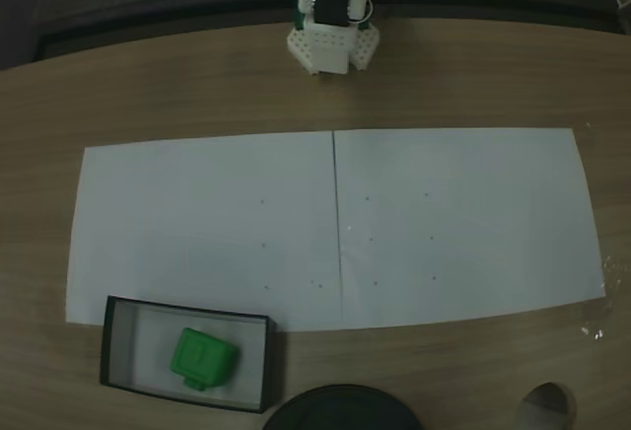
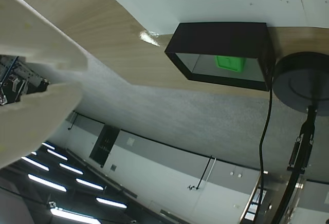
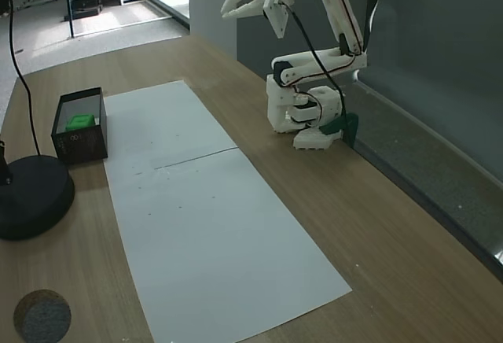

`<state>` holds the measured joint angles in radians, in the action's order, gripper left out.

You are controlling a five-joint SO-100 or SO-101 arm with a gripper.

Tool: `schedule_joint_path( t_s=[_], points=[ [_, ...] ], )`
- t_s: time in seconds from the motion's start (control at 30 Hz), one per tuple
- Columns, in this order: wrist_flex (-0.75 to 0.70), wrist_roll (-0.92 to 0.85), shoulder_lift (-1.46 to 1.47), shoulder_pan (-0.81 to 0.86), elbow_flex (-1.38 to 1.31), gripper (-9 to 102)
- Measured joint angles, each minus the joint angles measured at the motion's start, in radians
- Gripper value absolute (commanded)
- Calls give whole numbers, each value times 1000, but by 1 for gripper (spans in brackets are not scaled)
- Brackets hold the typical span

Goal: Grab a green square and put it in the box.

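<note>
Resting in box (image 1: 116, 343): green square (image 1: 202, 358)

Office-like lab: strip ceiling lights (image 2: 61, 183), partition walls (image 2: 169, 167), wooden table (image 3: 377, 225).

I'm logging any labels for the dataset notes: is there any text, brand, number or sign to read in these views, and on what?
None can be read. The green square, the box, the white paper, the arm and the dark round base show no legible marking; the paper bears only tiny dots.

Top-down, side-on and wrist cameras, all sharing the box (image 1: 187, 353).
</note>
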<state>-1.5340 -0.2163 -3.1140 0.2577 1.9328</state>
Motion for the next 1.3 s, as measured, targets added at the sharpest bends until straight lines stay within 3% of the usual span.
schedule_joint_path(
  t_s=[0.13, 0.33, 0.57, 0.77, 1.17, 1.3],
  points=[
    [163, -5, -202, 2, 301, 0],
    [459, 126, -333, -3, 729, 0],
    [632, 255, -337, -5, 1057, 0],
    [615, 281, -337, -77, 1160, 0],
    [275, 287, -337, -169, 1135, 0],
    [256, 287, -337, -169, 1127, 0]
  ],
)
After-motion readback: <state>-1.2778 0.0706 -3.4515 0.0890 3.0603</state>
